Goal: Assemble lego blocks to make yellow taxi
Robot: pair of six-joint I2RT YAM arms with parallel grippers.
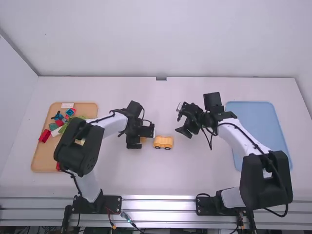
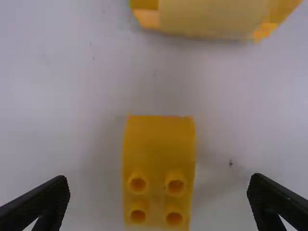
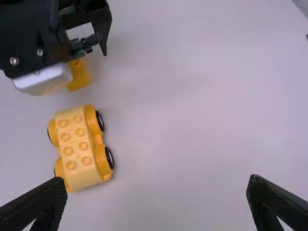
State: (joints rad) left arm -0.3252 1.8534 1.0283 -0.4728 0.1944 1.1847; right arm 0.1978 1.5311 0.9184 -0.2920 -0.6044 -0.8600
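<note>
Table, white (image 1: 195, 175), seen from behind two robot arms, twelve o'clock being its far edge; near the middle stands a yellow car base (image 1: 163, 142) on black wheels (image 3: 109, 158), with eight studs along its paler top; just beside it, at its nine o'clock with a gap between, sits a small yellow block (image 2: 159, 149) showing four studs.

The left gripper (image 1: 141, 138) is over that small block, its fingers spread wide on either side and touching neither face, so it has hold of nothing; the right gripper (image 1: 179, 119) hangs at the car base's two o'clock, fingers also wide apart and empty.

Out at the table's nine o'clock I see a wooden tray (image 1: 43, 163) of red, green, blue and white blocks (image 1: 56, 131), partly behind the left arm; at three o'clock lies a pale blue tray (image 1: 256, 122), partly behind the right arm.
</note>
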